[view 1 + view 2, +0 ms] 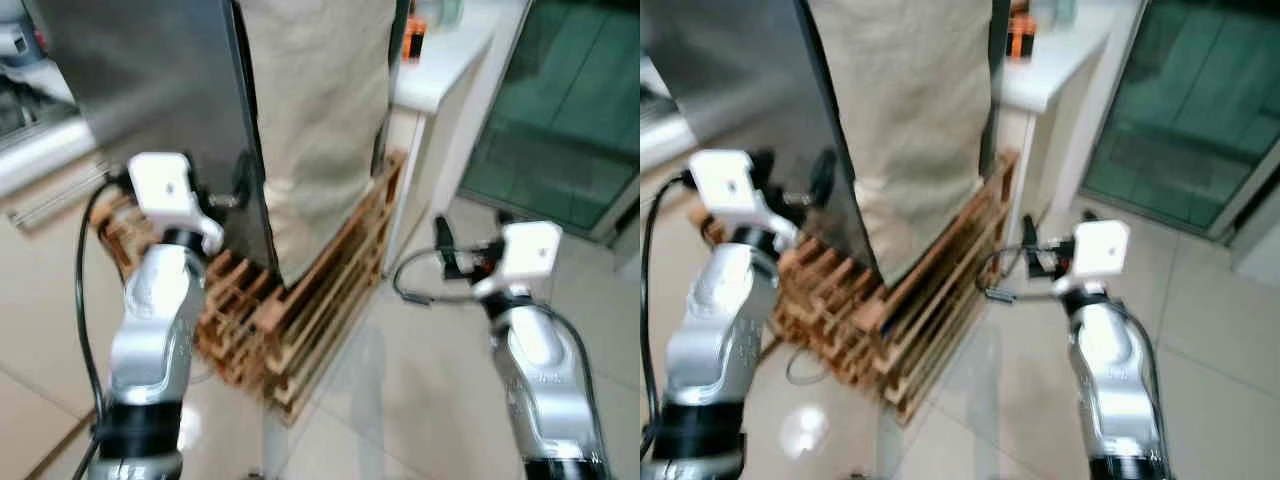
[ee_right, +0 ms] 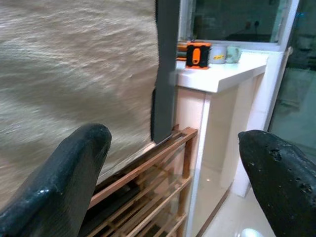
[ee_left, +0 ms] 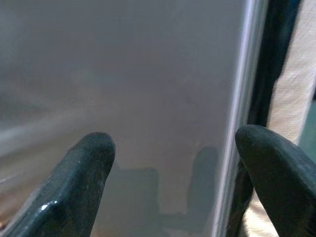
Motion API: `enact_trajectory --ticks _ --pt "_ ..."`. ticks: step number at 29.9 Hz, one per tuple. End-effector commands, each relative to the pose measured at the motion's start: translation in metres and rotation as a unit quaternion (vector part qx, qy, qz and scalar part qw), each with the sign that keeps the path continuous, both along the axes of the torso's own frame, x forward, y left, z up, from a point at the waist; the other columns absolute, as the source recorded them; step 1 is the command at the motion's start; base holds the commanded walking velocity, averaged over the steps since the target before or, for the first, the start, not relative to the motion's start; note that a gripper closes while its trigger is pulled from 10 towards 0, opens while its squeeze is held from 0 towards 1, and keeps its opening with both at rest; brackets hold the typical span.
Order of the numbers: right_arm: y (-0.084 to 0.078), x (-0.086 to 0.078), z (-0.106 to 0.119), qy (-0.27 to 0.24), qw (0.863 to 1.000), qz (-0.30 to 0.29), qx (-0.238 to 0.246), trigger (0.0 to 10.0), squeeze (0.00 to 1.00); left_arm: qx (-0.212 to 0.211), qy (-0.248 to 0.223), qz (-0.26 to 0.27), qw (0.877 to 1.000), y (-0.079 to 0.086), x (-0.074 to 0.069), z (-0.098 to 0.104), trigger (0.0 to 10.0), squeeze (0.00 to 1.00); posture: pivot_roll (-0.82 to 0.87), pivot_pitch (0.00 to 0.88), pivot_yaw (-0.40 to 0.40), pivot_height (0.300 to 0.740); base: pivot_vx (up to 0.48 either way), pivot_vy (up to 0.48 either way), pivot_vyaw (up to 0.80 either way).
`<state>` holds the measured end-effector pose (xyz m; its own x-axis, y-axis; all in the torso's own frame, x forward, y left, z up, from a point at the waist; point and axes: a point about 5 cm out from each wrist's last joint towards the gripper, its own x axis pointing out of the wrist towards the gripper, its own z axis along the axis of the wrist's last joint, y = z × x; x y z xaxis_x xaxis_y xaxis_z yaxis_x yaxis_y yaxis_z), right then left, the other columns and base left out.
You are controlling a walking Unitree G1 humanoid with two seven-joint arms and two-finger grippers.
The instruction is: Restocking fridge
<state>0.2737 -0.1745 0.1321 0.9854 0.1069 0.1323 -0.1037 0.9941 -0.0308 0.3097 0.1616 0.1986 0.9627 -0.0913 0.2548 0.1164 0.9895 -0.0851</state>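
Both claws are hanging wide open, gripping nothing: left claw [image 3: 168, 163] is nosing up to the fridge door [image 1: 150, 80], right claw [image 2: 173, 163] is idling. That steel's probably heavy and slippery; the door's edge looks grabbable.

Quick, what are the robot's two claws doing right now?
Left gripper: open, holding nothing, close up to the grey fridge door.
Right gripper: open, holding nothing.
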Motion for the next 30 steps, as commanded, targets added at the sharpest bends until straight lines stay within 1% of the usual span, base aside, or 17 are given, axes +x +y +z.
enact_trajectory --ticks 1,2,3,5,7,9,10,11,12,15,16,19,24,30 --pt "-0.001 0.001 0.001 -0.003 1.000 -0.003 -0.001 10.0 0.00 0.003 -0.002 -0.032 0.999 -0.012 0.008 0.008 10.0 0.00 -0.13 0.000 0.040 0.740 0.000 0.000 0.00" --pt "-0.001 0.001 0.001 -0.003 1.000 -0.003 -0.001 10.0 0.00 0.003 -0.002 -0.032 0.999 -0.012 0.008 0.008 10.0 0.00 -0.13 0.000 0.040 0.740 0.000 0.000 0.00" --pt "-0.001 0.002 0.001 -0.003 1.000 -0.004 0.000 10.0 0.00 0.000 0.003 -0.048 0.999 -0.019 0.013 0.010 10.0 0.00 -0.13 0.000 0.039 0.740 0.000 0.000 0.00" --pt "-0.001 0.003 0.001 -0.002 1.000 -0.005 0.001 10.0 0.00 -0.006 0.008 -0.065 0.998 -0.026 0.016 0.012 10.0 0.00 -0.13 0.000 0.039 0.740 0.000 0.000 0.00" --pt "-0.001 0.003 0.001 -0.002 1.000 -0.006 0.002 10.0 0.00 -0.005 0.010 -0.085 0.996 -0.036 0.019 0.013 10.0 0.00 -0.14 0.000 0.041 0.740 0.000 0.000 0.00" --pt "-0.001 0.004 0.001 -0.002 1.000 -0.008 0.002 10.0 0.00 0.003 0.023 -0.097 0.995 -0.045 0.025 0.010 10.0 0.00 -0.14 0.000 0.043 0.740 0.000 0.000 0.00" --pt "-0.001 0.004 0.001 -0.002 1.000 -0.008 0.002 10.0 0.00 0.003 0.023 -0.097 0.995 -0.045 0.025 0.010 10.0 0.00 -0.14 0.000 0.043 0.740 0.000 0.000 0.00" --pt "-0.001 0.004 0.001 -0.002 1.000 -0.008 0.002 10.0 0.00 0.006 0.030 -0.096 0.995 -0.048 0.031 0.008 10.0 0.00 -0.14 0.000 0.043 0.740 0.000 0.000 0.00" --pt "-0.001 0.004 0.001 -0.002 1.000 -0.009 0.002 10.0 0.00 0.010 0.039 -0.085 0.996 -0.048 0.037 0.006 10.0 0.00 -0.15 0.000 0.043 0.740 0.000 0.000 0.00" --pt "-0.001 0.003 0.000 -0.001 1.000 -0.010 0.001 10.0 0.00 0.002 0.058 -0.050 0.997 -0.042 0.052 0.004 10.0 0.00 -0.16 0.000 0.048 0.740 0.000 0.000 0.00" --pt "-0.001 0.003 0.000 0.000 1.000 -0.011 0.000 10.0 0.00 -0.011 0.065 -0.039 0.997 -0.039 0.058 0.005 10.0 0.00 -0.17 0.000 0.052 0.740 0.000 0.000 0.00" --pt "-0.003 0.001 0.000 0.000 1.000 -0.014 0.000 10.0 0.00 -0.019 0.062 -0.047 0.997 -0.043 0.060 0.008 10.0 0.00 -0.17 0.000 0.054 0.740 0.000 0.000 0.00" --pt "-0.005 0.000 -0.001 0.001 1.000 -0.017 -0.002 10.0 0.00 -0.019 0.061 -0.066 0.996 -0.051 0.057 0.008 10.0 0.00 -0.18 0.000 0.057 0.740 0.000 0.000 0.00" --pt "-0.006 -0.002 -0.002 0.004 1.000 -0.018 -0.004 10.0 0.00 -0.016 0.060 -0.067 0.996 -0.046 0.050 0.002 10.0 0.00 -0.18 0.000 0.054 0.740 0.000 0.000 0.00"
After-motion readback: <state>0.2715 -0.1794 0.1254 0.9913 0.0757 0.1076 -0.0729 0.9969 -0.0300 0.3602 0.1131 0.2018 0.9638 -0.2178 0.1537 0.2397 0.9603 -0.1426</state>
